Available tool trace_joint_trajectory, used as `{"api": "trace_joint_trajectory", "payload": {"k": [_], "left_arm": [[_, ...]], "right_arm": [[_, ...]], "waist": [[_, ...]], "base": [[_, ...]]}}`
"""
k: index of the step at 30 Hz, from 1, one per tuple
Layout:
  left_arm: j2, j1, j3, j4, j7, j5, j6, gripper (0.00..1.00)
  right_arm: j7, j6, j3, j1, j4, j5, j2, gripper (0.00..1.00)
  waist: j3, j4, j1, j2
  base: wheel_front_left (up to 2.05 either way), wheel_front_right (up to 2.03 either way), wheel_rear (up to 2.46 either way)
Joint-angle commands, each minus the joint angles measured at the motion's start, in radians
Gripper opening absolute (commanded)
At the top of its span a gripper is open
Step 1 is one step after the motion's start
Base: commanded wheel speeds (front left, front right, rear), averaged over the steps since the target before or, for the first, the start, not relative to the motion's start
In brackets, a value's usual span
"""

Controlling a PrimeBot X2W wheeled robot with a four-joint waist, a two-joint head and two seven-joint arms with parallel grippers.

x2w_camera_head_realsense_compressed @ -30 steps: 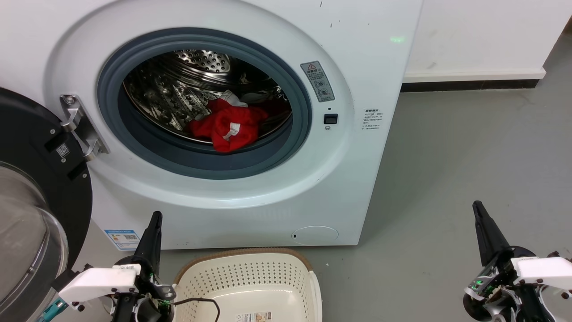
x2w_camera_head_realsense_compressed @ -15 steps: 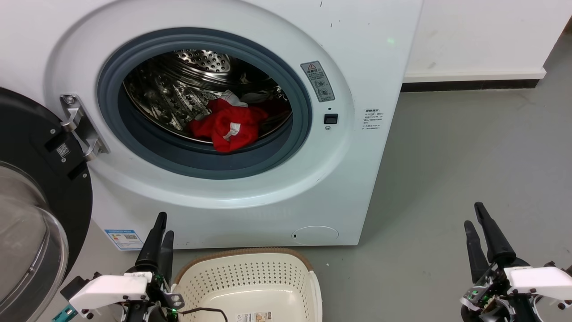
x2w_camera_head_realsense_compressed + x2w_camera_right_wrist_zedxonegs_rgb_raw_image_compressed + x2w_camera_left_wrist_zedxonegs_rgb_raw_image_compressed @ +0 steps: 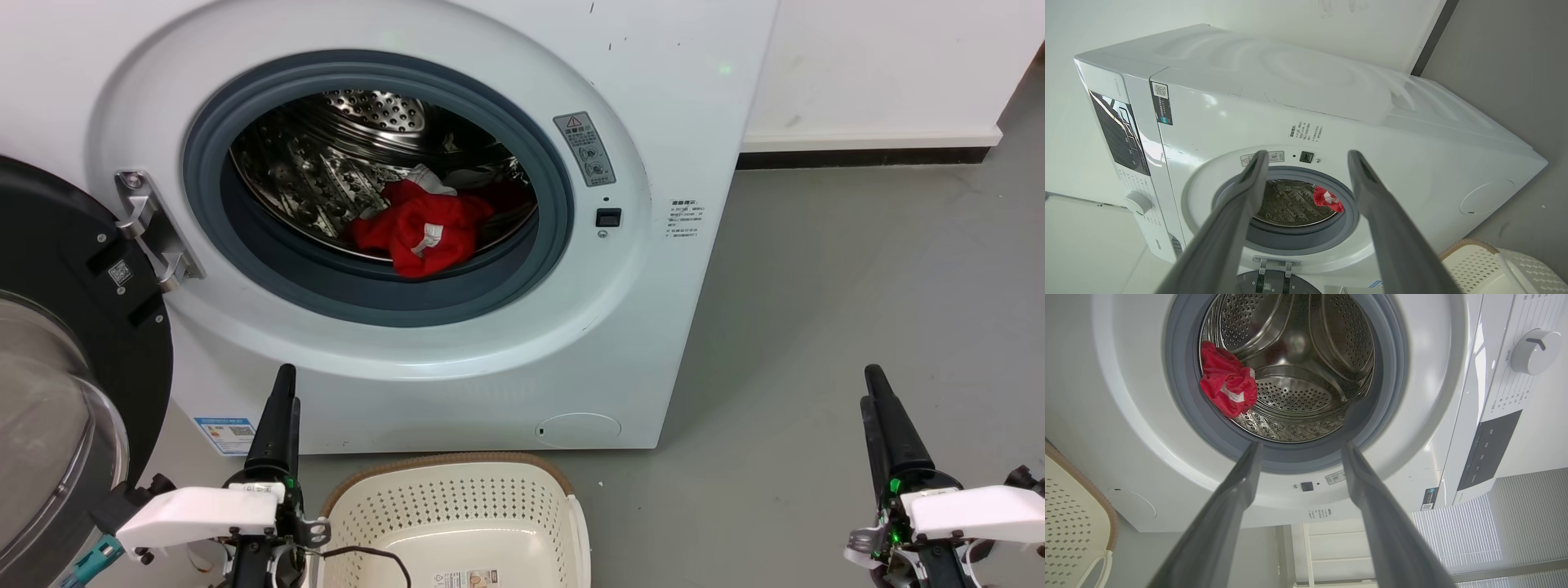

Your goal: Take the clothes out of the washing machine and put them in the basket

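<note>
Clothes [image 3: 420, 233]: one red bundle low in the drum [image 3: 326, 163] of the washing machine [image 3: 653, 343], at its near lip and seemingly lapping the grey seal [image 3: 367, 298]. Nothing red lies in the basket [image 3: 449, 498], which is on the floor just in front of the machine. The door [image 3: 73, 245] is swung wide to the left.

Left gripper [image 3: 286, 390] and right gripper [image 3: 872, 390]: both low and well short of the porthole, with fingers fully parted and nothing held (the gap reads plainly from each wrist camera; from the head the fingers overlap edge-on).

Risks, as I judge them:
- The left arm, reaching in, could clip the hinge [image 3: 151, 233] or the seal, since the door stands close on that side.
- A shallow pinch may catch a single fold, so the bundle slips and lands on the floor short of the basket.

Views: the left wrist looks down the drum to its back wall and paddles, which the head view cuts off, and takes in the dial [image 3: 1533, 351]. The head view alone gives both arms against the basket.
</note>
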Motion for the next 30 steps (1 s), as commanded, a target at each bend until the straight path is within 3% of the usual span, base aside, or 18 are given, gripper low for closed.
{"api": "trace_joint_trajectory", "payload": {"k": [1, 20, 30], "left_arm": [[0.002, -0.023, -0.007, -0.027, -0.01, 0.025, 0.0, 1.0], [0.003, -0.024, -0.038, -0.098, -0.081, 0.37, 0.0, 1.0], [0.003, -0.02, -0.067, -0.112, -0.11, 0.557, 0.0, 1.0]], "right_arm": [[-0.01, 0.0, 0.002, -0.003, -0.028, -0.048, -0.001, 1.0], [-0.081, 0.0, 0.023, 0.037, -0.103, -0.476, -0.001, 1.0], [-0.087, 0.0, 0.031, 0.051, -0.137, -0.647, -0.001, 1.0]], "waist": [[0.0, 0.001, 0.0, 0.0], [-0.001, 0.007, 0.0, 0.0], [-0.002, 0.01, 0.0, 0.0]], "base": [[0.0, 0.0, 0.0], [0.0, 0.0, 0.0], [0.0, 0.0, 0.0]]}}
